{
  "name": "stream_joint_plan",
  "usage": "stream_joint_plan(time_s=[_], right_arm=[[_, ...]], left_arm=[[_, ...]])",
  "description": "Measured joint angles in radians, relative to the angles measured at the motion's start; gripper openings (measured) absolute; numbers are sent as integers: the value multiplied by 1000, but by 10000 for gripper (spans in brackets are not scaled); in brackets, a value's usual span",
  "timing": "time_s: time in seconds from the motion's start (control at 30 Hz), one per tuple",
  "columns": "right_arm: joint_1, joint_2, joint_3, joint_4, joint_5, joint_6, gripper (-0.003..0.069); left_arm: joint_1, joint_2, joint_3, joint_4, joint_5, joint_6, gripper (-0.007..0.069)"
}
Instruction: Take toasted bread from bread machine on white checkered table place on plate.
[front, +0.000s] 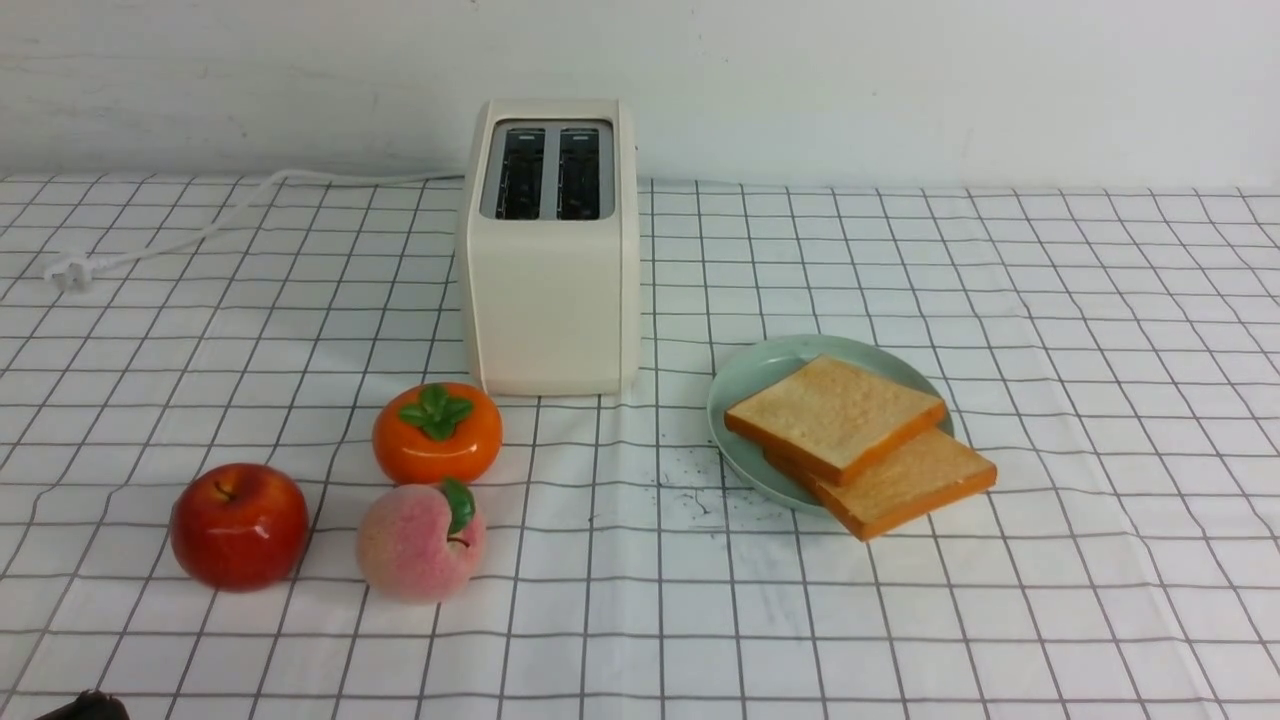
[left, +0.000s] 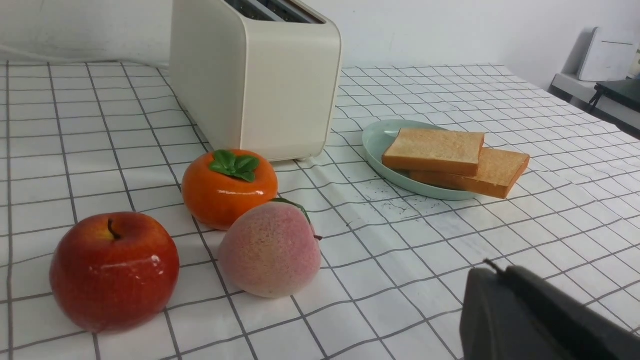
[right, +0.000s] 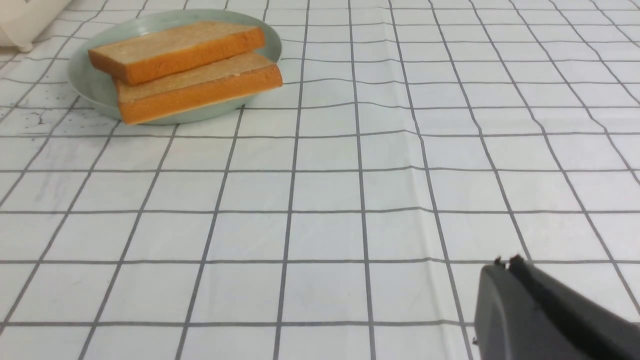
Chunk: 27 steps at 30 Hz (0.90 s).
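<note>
Two toasted bread slices (front: 836, 412) lie flat, stacked askew on the plate (front: 745, 385), corners toward the bread machine (front: 550, 300); checkered desk (front: 1000, 600), white wall. Both end effectors (left: 500, 272) (right: 506, 262) appear pressed together.

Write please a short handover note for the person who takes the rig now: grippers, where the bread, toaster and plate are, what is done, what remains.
Left gripper: shut, empty, low over the white checkered table near the fruit.
Right gripper: shut, empty, over bare cloth, apart from the plate.
Bread machine: upright at the back, both slots look empty.
Toasted bread: both slices lie on the plate, one stacked on the other; the lower slice overhangs the rim.
Done: bread is out and plated.
Left: nothing obvious; perhaps push the lower slice fully onto the plate.
</note>
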Motion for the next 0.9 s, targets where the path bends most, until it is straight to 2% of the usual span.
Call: stream_joint_plan(time_s=[0.47,0.53,0.6,0.63,0.67,0.7,0.77,0.83,0.9], right_arm=[[0,0,0,0,0,0,-18],[0,0,0,0,0,0,-15],[0,0,0,0,0,0,-15],[0,0,0,0,0,0,-15],[0,0,0,0,0,0,-13],[0,0,0,0,0,0,-12],[0,0,0,0,0,0,-10],[0,0,0,0,0,0,-10],[0,0,0,0,0,0,-7]], left_arm=[[1,0,0,-2,10,0,12],[22,0,0,-24,-1,24,11],[110,-13,4,-70,-46,81,-13],[120,-14,5,-82,-52,89,-13],[161,-20,7,-103,-76,123,-13],[250,-29,17,-176,-129,217,-13],[308,-30,31,-252,-173,307,-13],[461,-30,87,-469,-254,514,-13],[536,-30,135,-606,-291,630,-13]])
